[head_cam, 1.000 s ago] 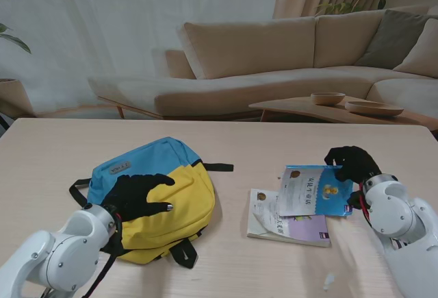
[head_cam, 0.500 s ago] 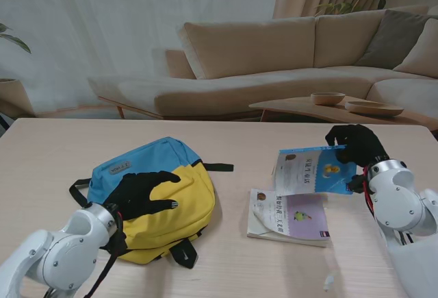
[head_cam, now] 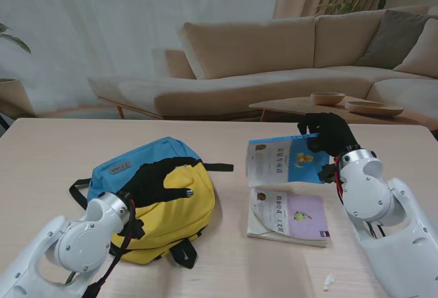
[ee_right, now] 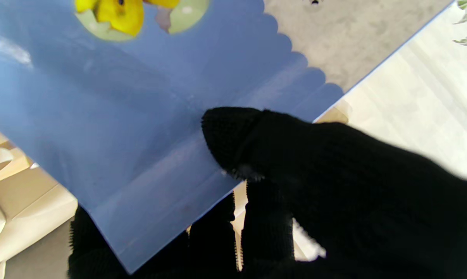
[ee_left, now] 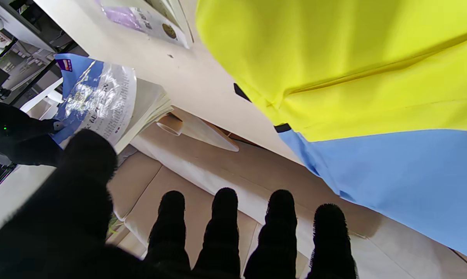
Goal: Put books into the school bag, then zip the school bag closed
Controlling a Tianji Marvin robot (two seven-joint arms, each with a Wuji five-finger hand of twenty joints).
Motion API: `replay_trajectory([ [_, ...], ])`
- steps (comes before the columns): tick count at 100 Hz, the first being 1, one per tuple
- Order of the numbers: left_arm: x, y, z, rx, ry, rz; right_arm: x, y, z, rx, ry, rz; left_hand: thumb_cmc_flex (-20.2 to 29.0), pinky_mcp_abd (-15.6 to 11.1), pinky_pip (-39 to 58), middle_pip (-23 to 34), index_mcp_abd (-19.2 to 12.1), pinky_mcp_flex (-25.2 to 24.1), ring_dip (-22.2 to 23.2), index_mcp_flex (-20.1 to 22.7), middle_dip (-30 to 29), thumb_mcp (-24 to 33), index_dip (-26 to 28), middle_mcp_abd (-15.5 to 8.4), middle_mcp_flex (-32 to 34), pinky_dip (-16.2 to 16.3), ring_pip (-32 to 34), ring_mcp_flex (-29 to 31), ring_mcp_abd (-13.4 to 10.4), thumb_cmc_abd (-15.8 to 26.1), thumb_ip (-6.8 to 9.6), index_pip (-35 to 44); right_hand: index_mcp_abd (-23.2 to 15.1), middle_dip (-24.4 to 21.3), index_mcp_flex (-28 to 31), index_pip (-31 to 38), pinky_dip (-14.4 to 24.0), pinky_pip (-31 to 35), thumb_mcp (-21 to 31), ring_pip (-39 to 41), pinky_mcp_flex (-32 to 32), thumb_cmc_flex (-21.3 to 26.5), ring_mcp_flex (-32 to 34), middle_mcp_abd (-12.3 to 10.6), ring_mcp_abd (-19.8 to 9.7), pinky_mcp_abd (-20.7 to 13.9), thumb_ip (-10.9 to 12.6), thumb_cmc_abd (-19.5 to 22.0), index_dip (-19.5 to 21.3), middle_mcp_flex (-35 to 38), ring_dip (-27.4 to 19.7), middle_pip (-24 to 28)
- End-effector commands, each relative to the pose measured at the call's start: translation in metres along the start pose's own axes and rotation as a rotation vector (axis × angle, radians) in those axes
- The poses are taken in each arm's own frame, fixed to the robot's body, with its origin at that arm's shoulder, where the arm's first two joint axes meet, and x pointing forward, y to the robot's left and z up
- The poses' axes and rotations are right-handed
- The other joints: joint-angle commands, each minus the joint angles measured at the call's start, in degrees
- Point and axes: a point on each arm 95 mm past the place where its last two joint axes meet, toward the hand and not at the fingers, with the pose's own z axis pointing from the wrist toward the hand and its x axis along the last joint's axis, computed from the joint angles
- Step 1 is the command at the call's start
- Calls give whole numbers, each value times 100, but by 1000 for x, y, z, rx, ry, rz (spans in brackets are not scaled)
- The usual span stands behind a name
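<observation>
Beige sofa [head_cam: 287,58], sheer curtain [head_cam: 102,31], low coffee table [head_cam: 321,111].

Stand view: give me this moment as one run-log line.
right hand: shut on blue book, lifted | left hand: open over school bag | purple book: on table

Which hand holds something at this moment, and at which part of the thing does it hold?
The right hand pinches the blue book at its right edge, lifted off the table. The left hand holds nothing; it is over the school bag.
</observation>
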Motion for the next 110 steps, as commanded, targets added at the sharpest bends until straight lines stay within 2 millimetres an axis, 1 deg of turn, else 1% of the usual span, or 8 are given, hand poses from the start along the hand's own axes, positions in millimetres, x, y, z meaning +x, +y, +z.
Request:
replay_trajectory([
  [1, 4, 2, 7, 3, 24, -30, 19, -8, -1, 15, 32, 37, -237, -145, -263, -91, 24, -98, -127, -222, -117, 208, -147, -163, -266, 36, -257, -254, -207, -180, -163, -301, -219, 68, 623, 1296, 87, 157, 866, 287, -40, 102, 335, 286, 194, 85, 739, 697, 583, 256, -31, 427],
  [15, 5, 4, 19, 30, 50, -67, 36, -19, -4, 32, 45, 94, -325, -179, -343, -85, 45, -117, -160, -229, -118, 399, -164, -183, -380, 34, -336, -319, -241, -315, -197, -552, -198, 63, 625, 1297, 95, 162, 866, 289, -59, 117, 315, 303, 212, 93, 707, 687, 581, 249, -28, 431],
  [45, 17, 3, 32, 23, 89, -148, 65, -38, -17, 64, 69, 195, -401, -160, -444, -23, 198, -85, -143, -148, -102, 540, -5, -145, -278, 54, -356, -270, -223, -361, -226, -359, -166, 51, 620, 1301, 118, 180, 866, 297, -87, 157, 282, 337, 248, 114, 649, 701, 584, 227, -19, 451],
  [76, 22, 8, 40, 0, 114, -184, 84, -57, -30, 98, 79, 276, -282, -81, -554, 190, 299, 40, -56, -152, 8, 676, 264, -87, 162, 167, -199, -68, -137, -293, -202, 511, -153, 42, 622, 1304, 130, 182, 866, 299, -116, 188, 260, 357, 268, 109, 583, 711, 585, 205, -12, 459],
  [85, 24, 8, 43, 2, 125, -195, 90, -61, -35, 102, 79, 312, -155, -29, -493, 306, 306, 128, -32, -156, 67, 899, 489, -69, 318, 237, -96, 32, -129, -310, -160, 1077, -130, 38, 623, 1306, 136, 183, 865, 305, -136, 216, 256, 382, 289, 125, 558, 704, 586, 204, -9, 459],
  [99, 26, 7, 46, -1, 150, -200, 99, -67, -41, 110, 85, 353, 46, 105, 433, 657, 333, 321, 236, 148, 280, 1279, 941, -24, 776, 498, 429, 493, -22, -328, -141, 1871, -111, 38, 625, 1306, 141, 183, 866, 304, -153, 228, 240, 392, 300, 122, 532, 706, 582, 194, -8, 460],
  [105, 28, 8, 46, -2, 162, -211, 103, -69, -43, 110, 84, 369, 256, 215, 1265, 917, 352, 436, 432, 366, 444, 1392, 1301, 19, 1096, 466, 838, 850, 73, -320, -126, 2300, -112, 38, 625, 1306, 144, 186, 866, 306, -152, 239, 239, 399, 305, 132, 522, 708, 583, 192, -7, 462],
  [110, 29, 8, 46, -7, 172, -217, 106, -70, -44, 109, 84, 379, 543, 292, 1972, 1122, 350, 569, 535, 539, 555, 1400, 1599, 21, 1362, 316, 1182, 1140, 146, -264, -106, 2615, -113, 39, 626, 1306, 147, 188, 866, 305, -155, 243, 233, 398, 308, 136, 514, 709, 583, 190, -7, 464],
])
